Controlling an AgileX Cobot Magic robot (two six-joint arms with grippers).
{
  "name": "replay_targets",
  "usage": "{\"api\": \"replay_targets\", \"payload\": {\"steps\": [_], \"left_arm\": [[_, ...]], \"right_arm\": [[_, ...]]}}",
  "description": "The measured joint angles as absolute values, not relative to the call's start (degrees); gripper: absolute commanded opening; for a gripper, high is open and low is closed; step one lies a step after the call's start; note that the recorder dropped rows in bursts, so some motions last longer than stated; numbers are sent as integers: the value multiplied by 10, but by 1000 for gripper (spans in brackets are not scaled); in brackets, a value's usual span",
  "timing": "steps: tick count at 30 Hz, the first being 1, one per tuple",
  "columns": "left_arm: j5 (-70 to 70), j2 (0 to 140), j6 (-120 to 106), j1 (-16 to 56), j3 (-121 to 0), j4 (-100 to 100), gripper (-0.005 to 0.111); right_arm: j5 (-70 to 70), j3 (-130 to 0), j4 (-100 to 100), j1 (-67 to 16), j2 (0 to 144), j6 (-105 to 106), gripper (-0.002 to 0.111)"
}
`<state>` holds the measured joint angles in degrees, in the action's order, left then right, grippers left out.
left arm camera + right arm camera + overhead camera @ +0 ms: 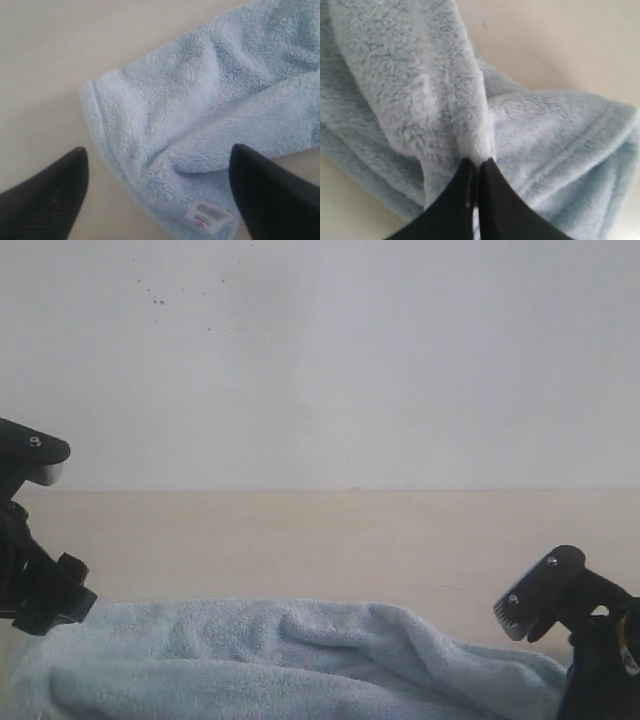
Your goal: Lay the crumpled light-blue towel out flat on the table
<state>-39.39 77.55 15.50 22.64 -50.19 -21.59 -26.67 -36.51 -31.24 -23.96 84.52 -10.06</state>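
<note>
closest to me, my right gripper [477,162] is pinched fully together, its 2 black fingertips clamped on a raised fold of the pale light-blue fluffy terry-cloth towel [410,90]. the fold runs away from the tips as a thick ridge, and beside it a stitched hem curves round a doubled-over part of the cloth.

my left gripper [159,149] stands wide, its 2 dark tapered fingers [45,200] well apart and holding nothing. they sit over a corner of the towel, and i cannot tell whether they touch it. between those fingers, at the towel's edge, sits a small white rectangular printed label [207,218]. it carries red marks and a few grey lines of print, too blurred for me to read any word or brand. the hemmed edge runs round that corner, and a flap of cloth is folded over just beside the label.

from the outside camera the towel lies bunched in a long rumpled mound in the foreground of the wide pale beige wooden table [350,540]. it reaches from my left arm [35,585] across to my right arm [555,590]. beyond the towel the tabletop is smooth and plain. behind the table rises a plain off-white wall [350,360] with a few tiny dark specks high on its left.
</note>
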Motion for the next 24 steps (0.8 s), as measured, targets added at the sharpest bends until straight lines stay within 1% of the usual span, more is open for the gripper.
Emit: {"api": "replay_targets", "payload": {"steps": [5,8,12,16,20,24], "left_arm": [[-414,775,173,226,-502,-250,79],[-401,775,203,226,-502,-284,79],[-346,780,213,225,-502,-298,79],[-303,819,210,225,-502,-302,79],[-282,873,210,225,-502,-312,79],[-275,907,213,224,-514,-320,79]], "right_arm": [[-352,-372,-470,-240,826,-288,0],[-377,-385,-504,-240,808,-337,0],[-378,-392,-512,-240,773,-353,0],[-385,-393,-514,-240,717,-354,0],[-445,-393,-511,-240,651,-318,0],[-488,-382,-479,-240,628,-265,0]]}}
